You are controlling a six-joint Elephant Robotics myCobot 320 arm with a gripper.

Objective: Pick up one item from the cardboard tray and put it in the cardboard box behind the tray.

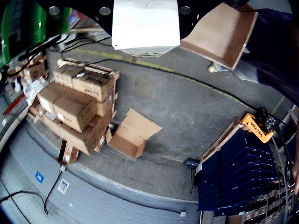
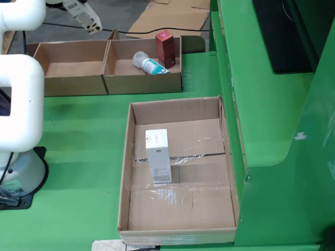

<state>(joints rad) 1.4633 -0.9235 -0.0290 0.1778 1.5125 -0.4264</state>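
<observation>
In the view from the side, the cardboard tray (image 2: pixel 180 209) lies in front with one white carton (image 2: pixel 158 156) standing upright in it. Behind it are two cardboard boxes: the left box (image 2: pixel 73 78) shows no items, and the right box (image 2: pixel 144 81) holds a white bottle (image 2: pixel 148 64) and a red carton (image 2: pixel 165 48). My gripper (image 2: pixel 78 9) is high at the top left, above the left box's far edge, with a tilted white carton (image 2: pixel 88 20) at its tip. In the view that rides on the gripper, this white carton (image 1: pixel 145 25) hangs under the black gripper body (image 1: pixel 105 10). The fingers are hidden.
The white arm (image 2: pixel 18 99) and its base (image 2: pixel 21 178) stand left of the tray. A green wall (image 2: pixel 272 130) rises along the tray's right side. The gripper's view looks past the table at a floor with stacked cartons (image 1: pixel 77 105) and blue crates (image 1: pixel 238 172).
</observation>
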